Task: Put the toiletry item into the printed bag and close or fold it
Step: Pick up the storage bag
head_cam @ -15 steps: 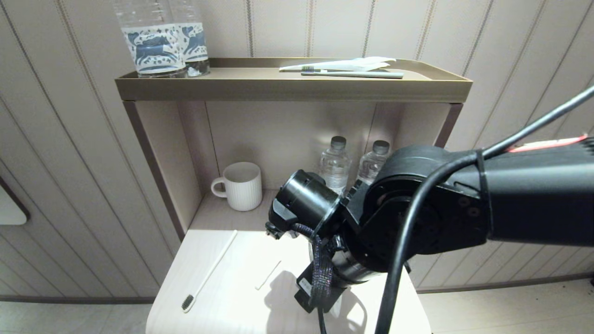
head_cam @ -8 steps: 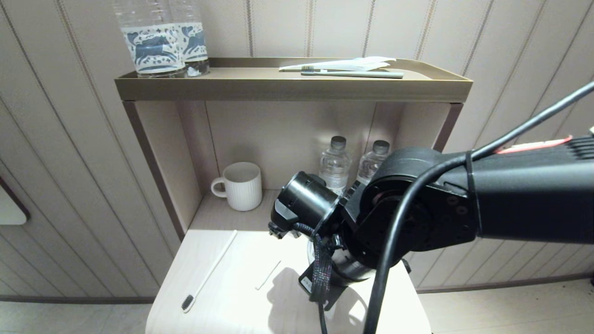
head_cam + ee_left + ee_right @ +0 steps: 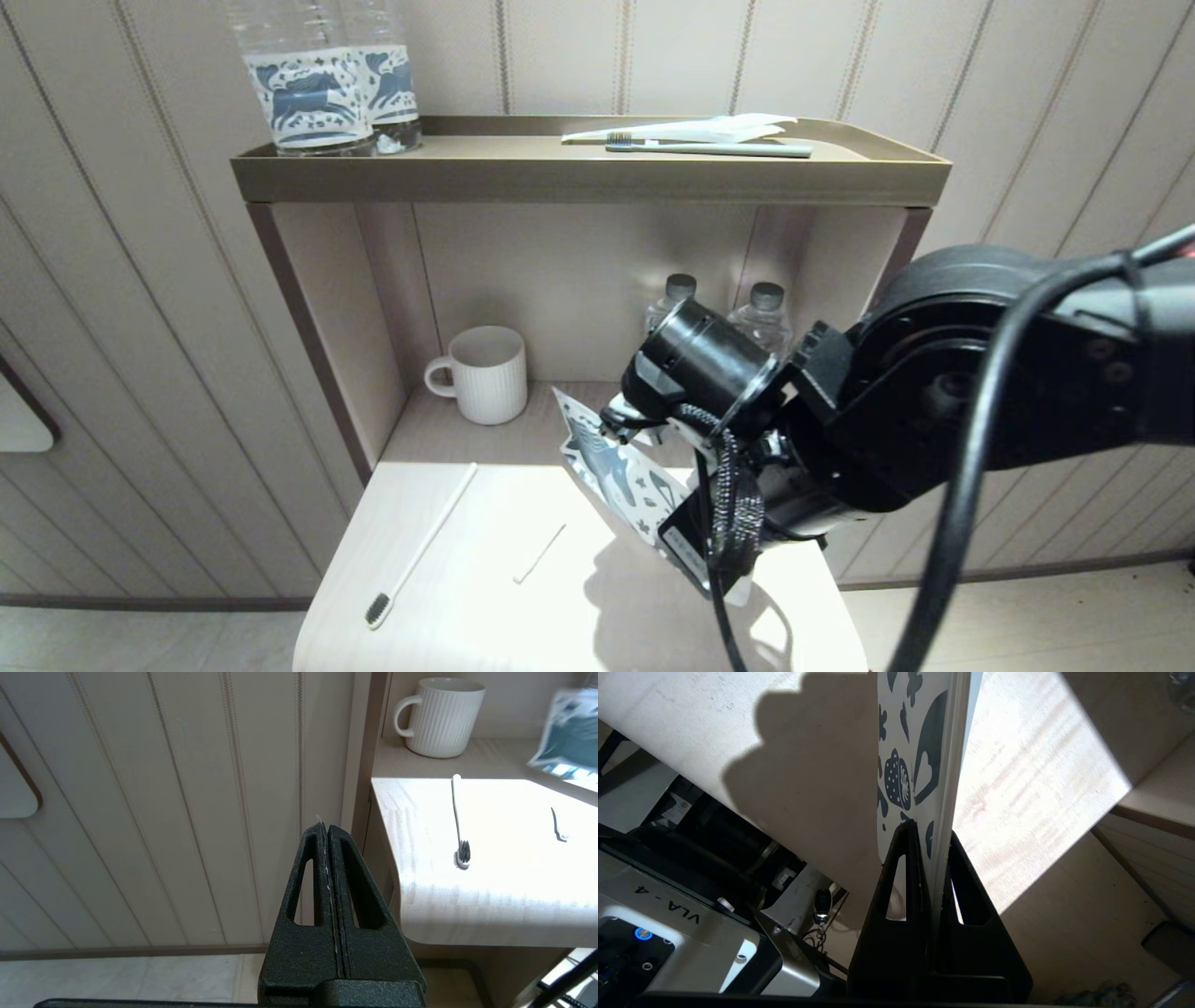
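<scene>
The printed bag (image 3: 611, 467), white with blue-grey motifs, hangs tilted above the right side of the pale table (image 3: 485, 616). My right gripper (image 3: 931, 833) is shut on one end of the printed bag (image 3: 915, 742); the jaws pinch the flat paper between them. A white toothbrush (image 3: 420, 551), the toiletry item, lies on the table's left part, bristles toward the front edge. It also shows in the left wrist view as the toothbrush (image 3: 458, 816). My left gripper (image 3: 325, 828) is shut and empty, parked off the table's left side near the panelled wall.
A small white stick (image 3: 540, 553) lies mid-table. In the niche behind stand a ribbed white mug (image 3: 484, 373) and two water bottles (image 3: 766, 313). The top tray (image 3: 588, 177) holds printed bottles (image 3: 317, 84), another toothbrush (image 3: 709, 148) and a white wrapper (image 3: 719, 128).
The right arm has risen and swung right and back, lifting the printed bag off the table into view. Its gripper went from open to shut. The left arm has not moved.
</scene>
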You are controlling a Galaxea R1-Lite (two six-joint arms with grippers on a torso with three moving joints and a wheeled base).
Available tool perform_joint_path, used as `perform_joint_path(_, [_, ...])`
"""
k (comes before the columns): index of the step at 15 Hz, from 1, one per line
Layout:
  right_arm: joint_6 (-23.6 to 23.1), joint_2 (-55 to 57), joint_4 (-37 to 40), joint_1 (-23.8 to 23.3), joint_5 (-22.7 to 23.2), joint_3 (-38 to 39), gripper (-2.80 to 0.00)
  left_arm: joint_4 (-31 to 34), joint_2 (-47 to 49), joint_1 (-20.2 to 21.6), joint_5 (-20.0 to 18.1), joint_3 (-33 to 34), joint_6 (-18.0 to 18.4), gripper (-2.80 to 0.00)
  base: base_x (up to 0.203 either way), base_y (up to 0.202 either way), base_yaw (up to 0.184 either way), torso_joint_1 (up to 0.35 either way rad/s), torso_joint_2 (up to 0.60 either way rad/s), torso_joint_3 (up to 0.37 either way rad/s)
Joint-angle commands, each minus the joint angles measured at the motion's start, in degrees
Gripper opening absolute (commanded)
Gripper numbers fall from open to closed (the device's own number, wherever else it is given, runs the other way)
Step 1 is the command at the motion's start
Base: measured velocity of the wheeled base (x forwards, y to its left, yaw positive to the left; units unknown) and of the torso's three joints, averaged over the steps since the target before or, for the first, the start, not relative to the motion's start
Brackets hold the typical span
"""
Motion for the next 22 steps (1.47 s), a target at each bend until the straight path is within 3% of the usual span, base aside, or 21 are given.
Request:
perform_joint_path(1, [-0.3,-6.5,-0.8,-1.9,0.1,3.0,-2.80,-0.1,0.0,0.0,0.0,0.0,0.0,-2.80,0.000,0.000,0.000,0.000,0.00,0.000])
perform_joint_path(4, [-5.0,-15.2,-6.5,-6.6,2.4,10.9,-2.80,-0.1,0.0,0.0,0.0,0.0,0.0,-2.80,0.000,0.000,0.000,0.000,0.00,0.000])
perform_joint_path(9, [-12.7,-30.0,-8.3,-13.2,13.0,20.7,-2.80,0.4,0.0,0.0,0.7,-0.1,0.4,-2.80,0.000,0.000,0.000,0.000,0.00,0.000])
perform_joint_path(12, [-17.4,-36.0,-8.0,-14.3,20.5,24.4,-2.80,4.7,1.5,0.0,-0.9,-8.5,0.2,-2.80,0.000,0.000,0.000,0.000,0.00,0.000])
perform_joint_path(17, [-18.6,-38.5,-5.3,-8.2,21.0,25.7,-2.80,7.3,16.9,-0.1,-10.2,-21.6,-0.1,-2.80,0.000,0.000,0.000,0.000,0.00,0.000])
perform_joint_path(19, [-18.6,-38.5,-3.9,-3.7,21.0,25.5,-2.80,7.4,24.6,-0.2,-17.1,-26.2,-0.2,-2.80,0.000,0.000,0.000,0.000,0.00,0.000])
perform_joint_path(20, [-18.5,-38.3,-3.6,-1.8,21.0,25.4,-2.80,7.6,28.3,-0.2,-22.4,-28.8,-0.2,-1.12,0.000,0.000,0.000,0.000,0.00,0.000])
perform_joint_path(21, [-18.6,-37.8,-3.6,-1.0,20.9,25.2,-2.80,7.7,31.6,-0.2,-27.5,-31.3,-0.2,0.00,0.000,0.000,0.000,0.000,0.00,0.000])
perform_joint_path(22, [-18.7,-37.3,-3.6,-0.7,21.0,25.0,-2.80,8.0,34.5,-0.3,-32.3,-33.5,-0.2,0.00,0.000,0.000,0.000,0.000,0.00,0.000])
